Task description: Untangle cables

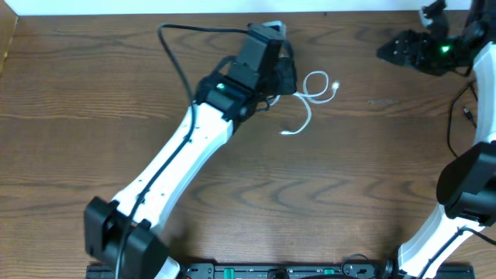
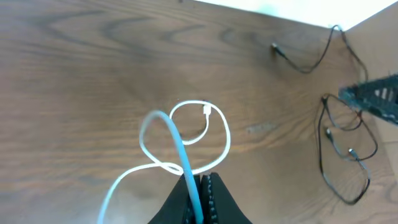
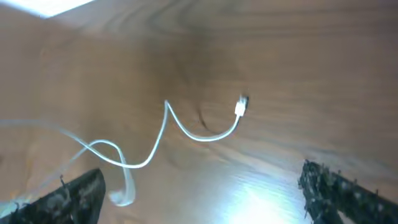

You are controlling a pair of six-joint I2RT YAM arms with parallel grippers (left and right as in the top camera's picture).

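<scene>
The white cable (image 1: 314, 89) hangs from my left gripper over the wooden table right of centre, in small overlapping loops with one plug end (image 1: 288, 132) trailing toward me. My left gripper (image 1: 284, 75) is at its left side. In the left wrist view the left gripper (image 2: 200, 186) is shut on the white cable (image 2: 186, 134), which runs up between the fingers. The black cable (image 2: 342, 149) lies in thin loops far right, near the right gripper (image 2: 373, 99); in the overhead view it (image 1: 454, 124) is at the right edge. My right gripper (image 1: 399, 50) is open and empty, and its wrist view (image 3: 199, 183) shows the white cable (image 3: 186, 130).
The left arm's thick black wire (image 1: 174, 58) arcs over the table at the back left. Another thin black wire (image 2: 305, 59) lies near the far table edge. The right arm's base (image 1: 349, 270) stands at the right front.
</scene>
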